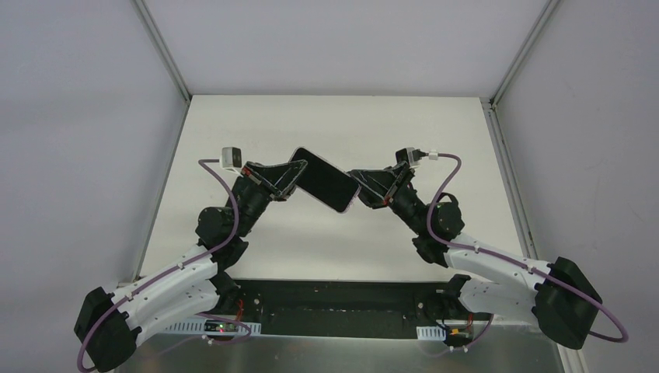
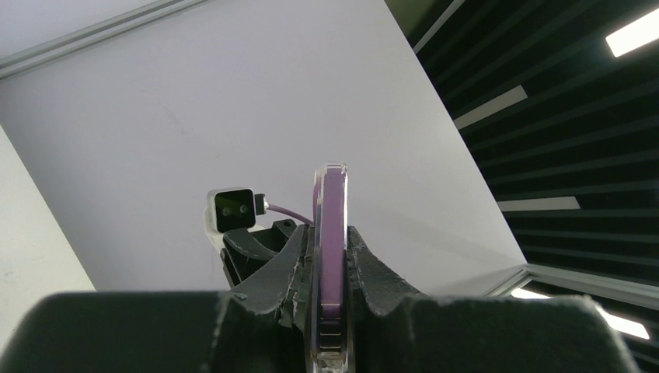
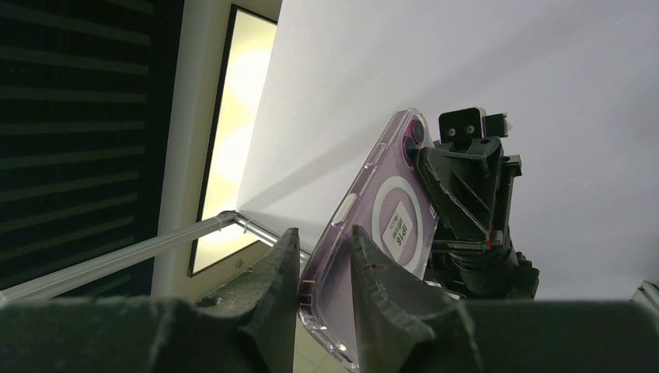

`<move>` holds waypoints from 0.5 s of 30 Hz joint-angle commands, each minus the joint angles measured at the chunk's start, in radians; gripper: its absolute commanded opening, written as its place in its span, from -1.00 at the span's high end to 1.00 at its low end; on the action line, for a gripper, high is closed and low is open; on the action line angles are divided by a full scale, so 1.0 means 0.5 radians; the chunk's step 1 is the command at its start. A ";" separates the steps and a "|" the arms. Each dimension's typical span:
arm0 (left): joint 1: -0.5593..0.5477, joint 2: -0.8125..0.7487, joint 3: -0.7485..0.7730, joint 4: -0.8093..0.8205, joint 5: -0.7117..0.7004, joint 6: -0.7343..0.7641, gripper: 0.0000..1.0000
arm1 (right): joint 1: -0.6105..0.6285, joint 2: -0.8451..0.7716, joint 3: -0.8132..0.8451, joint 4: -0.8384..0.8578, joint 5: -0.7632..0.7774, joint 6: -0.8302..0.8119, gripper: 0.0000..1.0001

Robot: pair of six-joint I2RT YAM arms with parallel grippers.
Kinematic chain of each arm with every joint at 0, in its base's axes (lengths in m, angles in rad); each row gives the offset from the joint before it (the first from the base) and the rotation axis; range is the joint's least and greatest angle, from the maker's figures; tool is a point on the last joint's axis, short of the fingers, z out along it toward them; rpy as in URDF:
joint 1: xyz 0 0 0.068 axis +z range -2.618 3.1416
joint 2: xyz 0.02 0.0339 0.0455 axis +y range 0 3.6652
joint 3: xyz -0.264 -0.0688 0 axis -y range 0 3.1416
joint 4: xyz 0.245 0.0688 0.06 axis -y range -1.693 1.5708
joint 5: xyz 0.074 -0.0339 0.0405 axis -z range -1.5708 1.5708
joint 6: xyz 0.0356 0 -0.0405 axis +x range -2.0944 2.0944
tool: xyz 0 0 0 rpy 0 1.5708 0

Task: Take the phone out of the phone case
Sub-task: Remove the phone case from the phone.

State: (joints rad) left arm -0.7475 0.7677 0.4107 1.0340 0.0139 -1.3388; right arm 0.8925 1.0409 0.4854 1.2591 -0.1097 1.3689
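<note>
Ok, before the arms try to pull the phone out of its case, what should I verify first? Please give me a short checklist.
1. Hold of the left gripper on the phone case: ok, its jaws are shut on one end of the case.
2. Hold of the right gripper: cannot tell. Its fingers straddle the opposite corner, but firm contact is unclear.
3. The phone is loosened from the case: not ok, it sits fully inside.
4. The phone is lifted clear of the table: ok, it hangs between both arms.
5. The screen side is uncovered: ok, the dark screen faces up with just a left gripper finger over one end.
</note>
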 commanded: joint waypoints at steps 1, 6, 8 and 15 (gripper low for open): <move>-0.043 0.094 0.056 -0.059 -0.002 0.049 1.00 | 0.037 -0.018 0.209 0.292 -0.112 0.060 0.57; -0.059 0.163 0.103 -0.045 0.004 0.037 1.00 | 0.037 -0.043 0.265 0.295 -0.145 0.036 0.58; -0.063 0.190 0.121 -0.036 0.009 0.022 1.00 | 0.037 -0.055 0.289 0.294 -0.166 0.027 0.58; -0.079 0.269 0.139 0.007 0.013 -0.037 1.00 | 0.037 -0.100 0.335 0.294 -0.216 -0.003 0.58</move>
State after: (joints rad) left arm -0.7605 0.8513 0.4709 1.1168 -0.0051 -1.3514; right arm 0.8871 1.0397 0.5610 1.2423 -0.1127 1.3533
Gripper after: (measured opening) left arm 0.140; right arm 0.294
